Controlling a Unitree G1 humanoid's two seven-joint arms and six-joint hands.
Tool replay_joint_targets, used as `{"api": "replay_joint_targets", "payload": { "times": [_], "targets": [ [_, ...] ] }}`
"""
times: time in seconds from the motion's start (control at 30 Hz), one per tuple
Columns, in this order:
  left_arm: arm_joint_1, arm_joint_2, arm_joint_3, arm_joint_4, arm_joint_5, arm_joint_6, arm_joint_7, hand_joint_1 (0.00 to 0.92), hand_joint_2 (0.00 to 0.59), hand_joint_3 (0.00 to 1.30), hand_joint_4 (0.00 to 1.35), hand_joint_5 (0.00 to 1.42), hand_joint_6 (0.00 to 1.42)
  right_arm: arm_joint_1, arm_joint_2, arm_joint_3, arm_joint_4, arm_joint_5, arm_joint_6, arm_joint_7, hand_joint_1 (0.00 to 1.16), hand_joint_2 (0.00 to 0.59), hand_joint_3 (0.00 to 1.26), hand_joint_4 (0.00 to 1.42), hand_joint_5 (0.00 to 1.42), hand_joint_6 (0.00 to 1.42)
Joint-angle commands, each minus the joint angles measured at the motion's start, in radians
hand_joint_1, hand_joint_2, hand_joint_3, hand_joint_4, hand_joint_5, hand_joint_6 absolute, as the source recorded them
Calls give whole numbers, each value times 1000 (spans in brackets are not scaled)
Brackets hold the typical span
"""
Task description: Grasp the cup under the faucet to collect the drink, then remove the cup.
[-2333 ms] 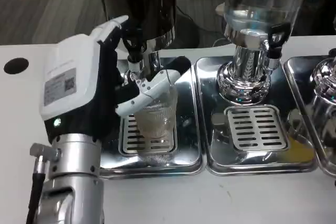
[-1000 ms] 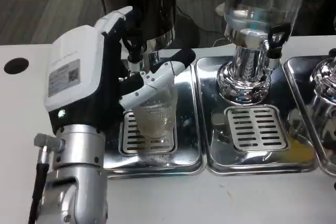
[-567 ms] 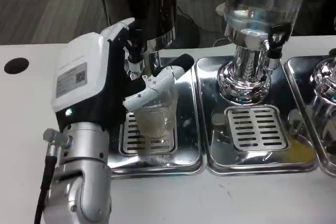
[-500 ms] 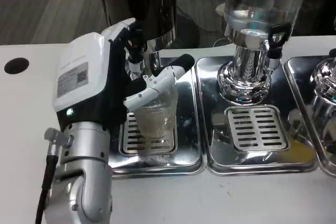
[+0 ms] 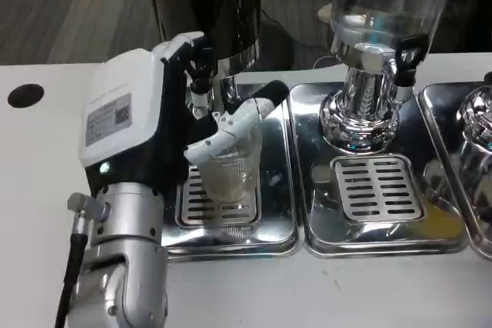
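— Where is the clear ribbed plastic cup [image 5: 229, 170]?

— It stands upright on the slotted metal grate [image 5: 201, 203] of the left shiny steel drip tray [image 5: 270, 224], right under the small faucet [image 5: 201, 91] of the dark drink dispenser [image 5: 211, 5]. A little pale liquid sits in its bottom.

— And the robot hand?

— The left robot hand [image 5: 165, 124] is above the cup's left side, its white back turned up toward the camera. One white finger with a black tip [image 5: 240, 117] crosses the front of the cup near the rim, and the rest of the fingers reach behind, by the faucet. The hand is at the faucet handle and does not grip the cup.

— Is the cup lifted?

— No, its base rests on the grate.

— What else is on the white counter [image 5: 38, 182]?

— A second steel drip tray [image 5: 442, 236] just beside the first, with its own slotted grate [image 5: 377, 190], below a clear glass dispenser on a chrome base [image 5: 369, 105]. At the right edge another chrome dispenser base [image 5: 478, 117] shows in part. A round black hole [image 5: 24, 95] lies in the counter at far left.

— The silver forearm [image 5: 123, 266]?

— It rises from the lower left, with a black cable [image 5: 68, 282] along its left side.
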Motion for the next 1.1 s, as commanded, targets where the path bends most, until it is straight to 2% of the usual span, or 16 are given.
{"api": "replay_joint_targets", "payload": {
  "times": [0.03,0.6,1.1],
  "targets": [
    [31,5,-40,-10,7,-15,-23,93,61,349,283,872,933,-5,-6,0,9,2,-12,8,478,347,263,99,72,0],
    [86,16,-71,-25,0,-23,-5,93,61,350,284,872,915,-6,-4,5,10,0,-12,7,479,347,262,99,82,0],
    [94,20,-63,-37,-14,-24,-5,93,61,350,284,868,914,-14,-17,-26,-28,-19,-14,-1,474,342,262,108,83,0]
  ]
}}
